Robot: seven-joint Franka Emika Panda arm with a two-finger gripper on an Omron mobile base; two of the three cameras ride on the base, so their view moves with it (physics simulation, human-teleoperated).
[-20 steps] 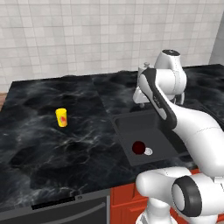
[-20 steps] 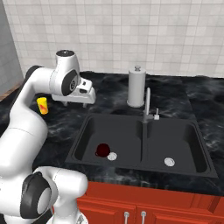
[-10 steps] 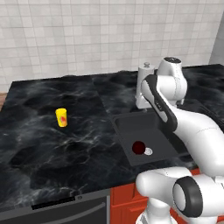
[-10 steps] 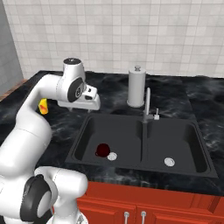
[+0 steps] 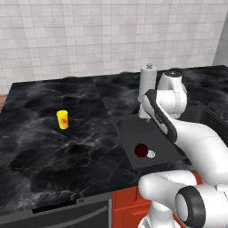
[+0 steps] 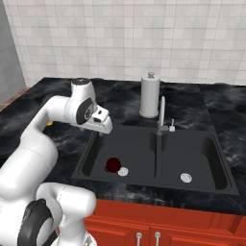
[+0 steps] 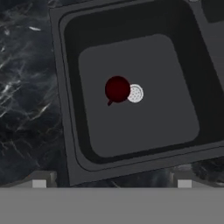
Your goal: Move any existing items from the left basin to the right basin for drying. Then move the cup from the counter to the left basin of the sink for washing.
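Note:
A small maroon bowl-like item (image 7: 117, 89) lies on the floor of the left basin (image 7: 144, 127), touching its silver drain (image 7: 134, 93). My gripper (image 7: 111, 180) hangs high above that basin, open wide with nothing between its fingertips (image 7: 39, 179). From the right base, the gripper (image 6: 105, 129) is over the basin's left rim, above the maroon item (image 6: 113, 165). The right basin (image 6: 202, 158) holds only its drain (image 6: 186, 178). The yellow cup (image 5: 63, 119) stands upright on the black marble counter (image 5: 44, 147), well left of the sink.
A curved silver faucet (image 6: 161, 120) rises behind the divider between the basins. A tall paper towel roll (image 6: 150, 96) stands on the counter behind the sink. Red cabinets (image 6: 158, 226) run below the counter's front edge.
The arm has swung right, from above the counter to over the left basin's rim, and the hand has come lower. The jaws have stayed open. The maroon item and cup have not moved.

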